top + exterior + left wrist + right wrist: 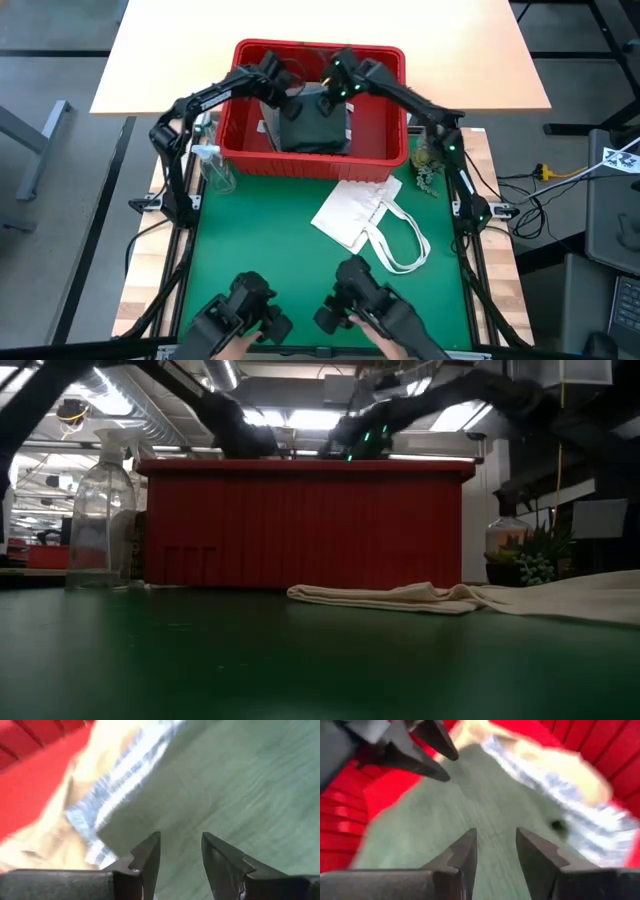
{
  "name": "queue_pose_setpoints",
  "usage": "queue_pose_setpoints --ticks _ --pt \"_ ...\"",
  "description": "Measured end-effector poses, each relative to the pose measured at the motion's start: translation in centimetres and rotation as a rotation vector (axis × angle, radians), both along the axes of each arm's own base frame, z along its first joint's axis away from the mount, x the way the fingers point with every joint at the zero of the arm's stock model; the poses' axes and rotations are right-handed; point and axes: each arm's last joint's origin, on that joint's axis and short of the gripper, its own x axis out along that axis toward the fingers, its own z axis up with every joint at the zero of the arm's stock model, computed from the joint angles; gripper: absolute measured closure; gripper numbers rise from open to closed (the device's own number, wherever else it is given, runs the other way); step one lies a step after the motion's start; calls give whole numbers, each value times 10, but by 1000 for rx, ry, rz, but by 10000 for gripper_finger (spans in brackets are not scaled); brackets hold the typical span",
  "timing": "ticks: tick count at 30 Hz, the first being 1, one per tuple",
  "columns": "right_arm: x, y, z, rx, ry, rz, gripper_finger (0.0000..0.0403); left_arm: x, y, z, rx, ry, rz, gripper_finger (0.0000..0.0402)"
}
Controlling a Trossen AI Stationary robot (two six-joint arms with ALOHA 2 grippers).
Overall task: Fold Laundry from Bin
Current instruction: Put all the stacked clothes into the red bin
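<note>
Directly under both end effectors lies the dark green garment (313, 128), inside the bin (385, 158). The left end effector (181, 851) and right end effector (496, 847) hover with fingers parted and empty, equally near. Beyond, striped shirt (580, 805) and tan garment (45, 840). Both arms reach inward, tilted down.

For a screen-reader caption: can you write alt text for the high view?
Both grippers, left and right, open, hover over a dark green garment inside a red bin. A white tote bag lies on the green table.
</note>
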Motion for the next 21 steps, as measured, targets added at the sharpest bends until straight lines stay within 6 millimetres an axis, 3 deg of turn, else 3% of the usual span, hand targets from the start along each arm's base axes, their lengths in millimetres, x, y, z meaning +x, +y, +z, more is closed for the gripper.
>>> queue_pose_setpoints --ticks 7,10,17,21 --pt "-22 38 64 -38 -21 55 265 -4 -23 45 90 -83 -32 264" --pt "-24 55 75 -16 4 90 265 -1 -34 55 95 -111 -67 264" --pt "-3 85 57 25 125 221 265 30 -60 50 56 -130 -203 264" --pt "19 91 26 35 207 281 265 52 -73 32 55 -54 -289 264"
